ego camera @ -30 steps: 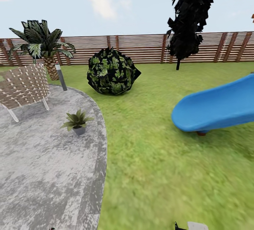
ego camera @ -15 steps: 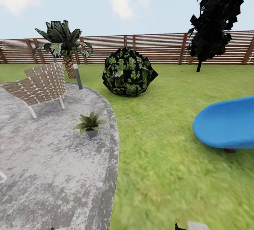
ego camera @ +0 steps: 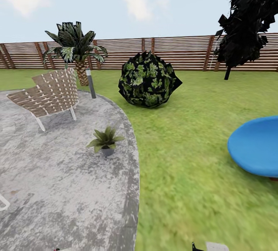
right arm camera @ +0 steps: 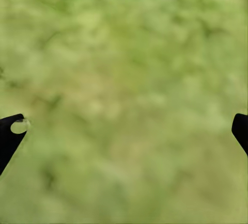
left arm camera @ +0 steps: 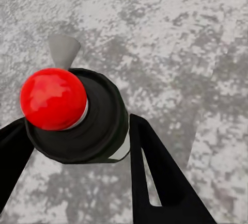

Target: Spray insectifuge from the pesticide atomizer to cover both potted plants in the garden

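Observation:
One potted plant, a low green rosette in a small grey pot, stands on the grey stone patio near its right rim in the head view. The second potted plant is out of view. In the left wrist view my left gripper is shut on the pesticide atomizer, seen end-on as a dark round body with a red knob and a pale grey nozzle, above the patio stone. My right gripper hangs open over blurred grass, with its two dark fingertips at the frame's edges.
A woven lounge chair, a small palm and a dark post stand at the patio's far side. On the lawn are a round leafy bush, a dark tree and a blue slide. The slat fence closes the back.
The whole head view has shifted: the plant, chair and bush now lie further right and lower, and the slide has slid toward the right edge. The camera has turned left.

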Controlling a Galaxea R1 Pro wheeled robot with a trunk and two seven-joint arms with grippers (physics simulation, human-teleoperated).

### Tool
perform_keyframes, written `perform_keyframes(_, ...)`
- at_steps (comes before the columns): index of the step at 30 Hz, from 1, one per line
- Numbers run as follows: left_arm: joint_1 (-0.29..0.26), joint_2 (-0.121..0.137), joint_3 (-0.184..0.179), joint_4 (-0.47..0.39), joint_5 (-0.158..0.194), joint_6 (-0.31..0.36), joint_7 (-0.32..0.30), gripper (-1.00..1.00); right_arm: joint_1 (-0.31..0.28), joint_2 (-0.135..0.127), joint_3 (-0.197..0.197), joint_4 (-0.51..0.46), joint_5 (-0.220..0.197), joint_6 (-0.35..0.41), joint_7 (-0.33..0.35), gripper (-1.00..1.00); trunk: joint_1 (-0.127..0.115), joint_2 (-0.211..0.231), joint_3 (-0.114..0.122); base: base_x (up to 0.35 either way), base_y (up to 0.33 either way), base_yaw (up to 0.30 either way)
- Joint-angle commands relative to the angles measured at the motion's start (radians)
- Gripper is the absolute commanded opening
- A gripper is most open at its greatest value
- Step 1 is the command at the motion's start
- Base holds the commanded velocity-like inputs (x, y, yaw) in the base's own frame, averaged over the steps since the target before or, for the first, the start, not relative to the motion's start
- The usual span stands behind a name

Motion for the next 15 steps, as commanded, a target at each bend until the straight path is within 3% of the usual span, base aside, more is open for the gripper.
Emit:
perform_keyframes(1,-0.001,0.0,0.004,0.001,-0.011,-0.003,0.005,-1.0,0.0,0.0,0.009,0.0,-0.005,-0.002,-0.005,1.0,0.0,0.0,-0.001,0.284,0.224,0.0)
perform_keyframes(15,-0.001,0.0,0.005,0.001,-0.01,-0.003,0.005,-1.0,0.0,0.001,0.009,0.0,-0.005,-0.002,-0.005,1.0,0.0,0.0,-0.001,0.291,0.209,0.0)
